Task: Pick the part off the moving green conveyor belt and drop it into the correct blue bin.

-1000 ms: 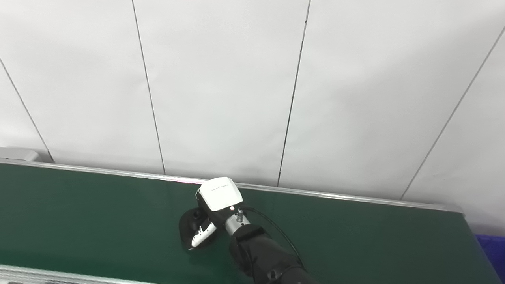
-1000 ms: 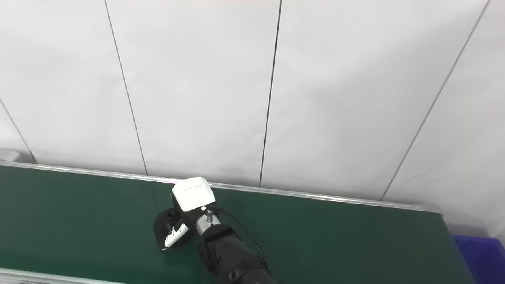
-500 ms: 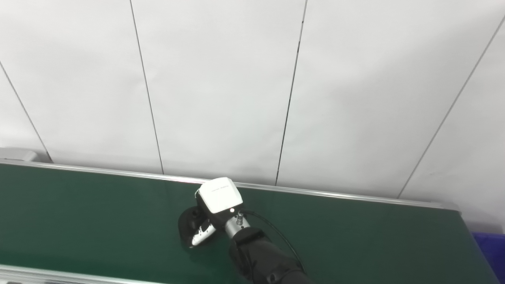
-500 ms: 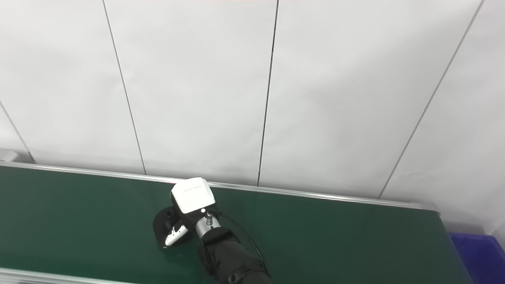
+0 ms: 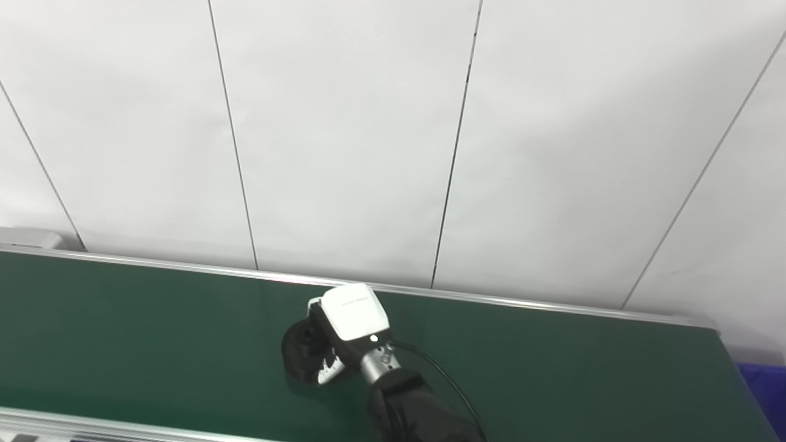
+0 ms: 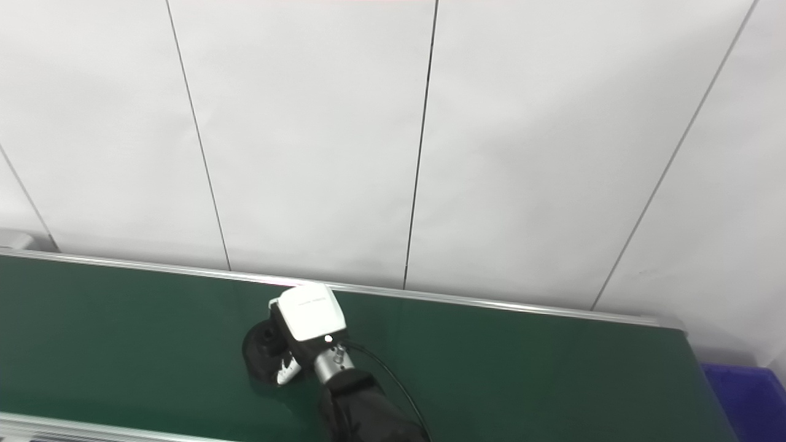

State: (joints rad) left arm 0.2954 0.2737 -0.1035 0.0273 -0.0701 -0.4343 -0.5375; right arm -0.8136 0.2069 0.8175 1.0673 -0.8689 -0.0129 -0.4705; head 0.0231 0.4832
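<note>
A black, round part [image 5: 299,351] lies on the green conveyor belt [image 5: 123,331], near the middle of its width. My right hand [image 5: 350,328], with its white back turned up, sits on the part's right side. Its fingers curl down over the part and its thumb [image 5: 328,370] presses against the near side. The white back hides the fingertips. The part still touches the belt. A corner of a blue bin [image 6: 743,393] shows past the belt's right end. My left hand is out of view.
A metal rail [image 5: 522,302] runs along the belt's far edge, right below the white panelled wall [image 5: 368,153]. Another rail [image 5: 92,423] borders the near edge at the bottom left. A thin black cable [image 5: 442,380] loops off my right wrist.
The view has shifted a little. My right hand has slid slightly right and turned a little, uncovering more of the part; the thumb now lies closer in on the near side.
</note>
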